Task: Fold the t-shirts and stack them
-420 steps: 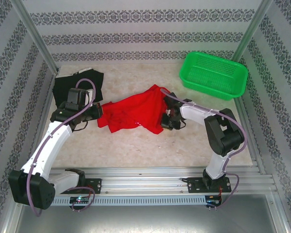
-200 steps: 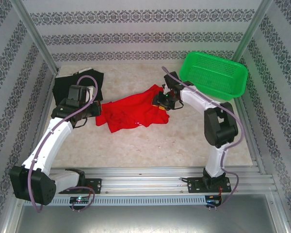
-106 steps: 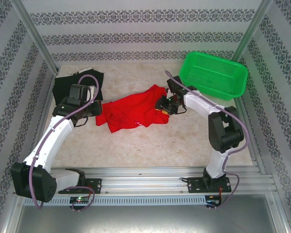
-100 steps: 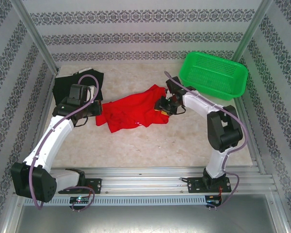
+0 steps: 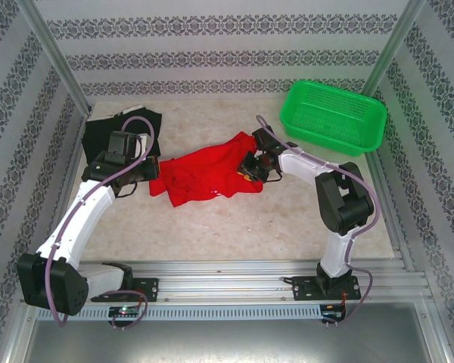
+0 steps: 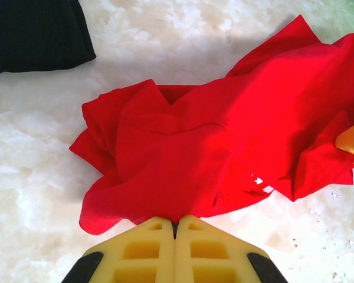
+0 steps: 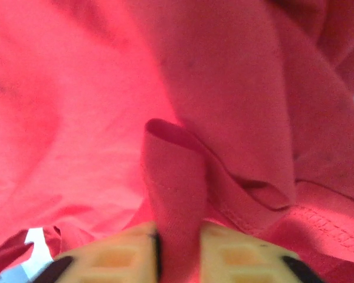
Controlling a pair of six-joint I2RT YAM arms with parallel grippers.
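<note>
crumpled red t-shirt (image 6: 224,135) on a marbled counter (image 5: 212,219), left gripper (image 6: 175,227) closed and empty above it, right gripper (image 7: 178,236) clamping a fold; black t-shirt (image 5: 106,128) lies apart.

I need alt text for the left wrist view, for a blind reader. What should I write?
A crumpled red t-shirt lies on a pale marbled table, its near edge just beyond the tips of the left gripper, which is shut and empty. A black t-shirt lies at the top left, apart from it.

Red shirt (image 5: 204,174), as earlier, slack on the table (image 5: 212,227) left of the shifted right pincer (image 5: 247,167).
</note>
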